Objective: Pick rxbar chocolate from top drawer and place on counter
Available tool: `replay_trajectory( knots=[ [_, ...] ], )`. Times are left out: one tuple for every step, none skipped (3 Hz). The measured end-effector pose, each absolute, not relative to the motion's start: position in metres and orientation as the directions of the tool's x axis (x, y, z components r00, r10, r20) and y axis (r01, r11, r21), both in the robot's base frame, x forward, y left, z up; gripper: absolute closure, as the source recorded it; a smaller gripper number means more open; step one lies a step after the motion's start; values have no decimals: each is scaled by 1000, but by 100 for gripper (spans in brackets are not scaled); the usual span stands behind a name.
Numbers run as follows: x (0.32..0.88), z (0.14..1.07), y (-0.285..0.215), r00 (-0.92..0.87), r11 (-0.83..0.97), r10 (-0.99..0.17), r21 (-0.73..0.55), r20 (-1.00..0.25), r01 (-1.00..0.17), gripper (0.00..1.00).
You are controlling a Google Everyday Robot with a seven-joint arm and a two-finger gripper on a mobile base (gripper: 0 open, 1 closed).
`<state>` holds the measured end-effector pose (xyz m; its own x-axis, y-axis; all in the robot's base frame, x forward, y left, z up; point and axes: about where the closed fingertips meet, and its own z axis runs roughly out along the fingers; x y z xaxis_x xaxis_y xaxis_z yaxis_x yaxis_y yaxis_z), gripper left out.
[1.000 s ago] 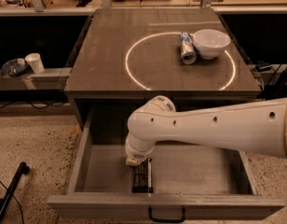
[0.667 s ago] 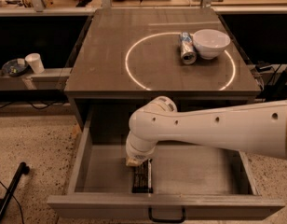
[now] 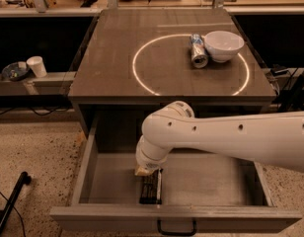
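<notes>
White arm (image 3: pixel 231 137) enters from the right, elbow bent, wrist turned down into the open top drawer (image 3: pixel 87 169). End effector (image 3: pixel 148 173) sits low over the far end of the rxbar chocolate (image 3: pixel 151 190); open or closed: cannot tell. Bar lies on the drawer bottom near the front panel, left of centre, with bare bottom on either side. Worktop (image 3: pixel 112 68) above carries a white circle (image 3: pixel 134 65), can (image 3: pixel 197 52) and bowl (image 3: pixel 224 44) side by side. Speckled floor (image 3: pixel 38 147) around.

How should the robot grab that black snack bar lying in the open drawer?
Probably across its two long edges near the middle, coming straight down from above. The rxbar chocolate lies flat on the floor of the top drawer, so only its narrow width can be pinched. The gripper hangs right over its far end.
</notes>
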<state>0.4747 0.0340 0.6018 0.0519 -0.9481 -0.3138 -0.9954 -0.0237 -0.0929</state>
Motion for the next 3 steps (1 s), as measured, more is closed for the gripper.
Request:
replay_trajectory(
  knots=[
    [475,603,33,57,-27,-948,-100,-313,-995,27],
    [471,618,26,161,-127,-951,-142,-266,-982,4],
    [451,631,19,426,-407,-892,-140,-153,-902,0]
  ],
)
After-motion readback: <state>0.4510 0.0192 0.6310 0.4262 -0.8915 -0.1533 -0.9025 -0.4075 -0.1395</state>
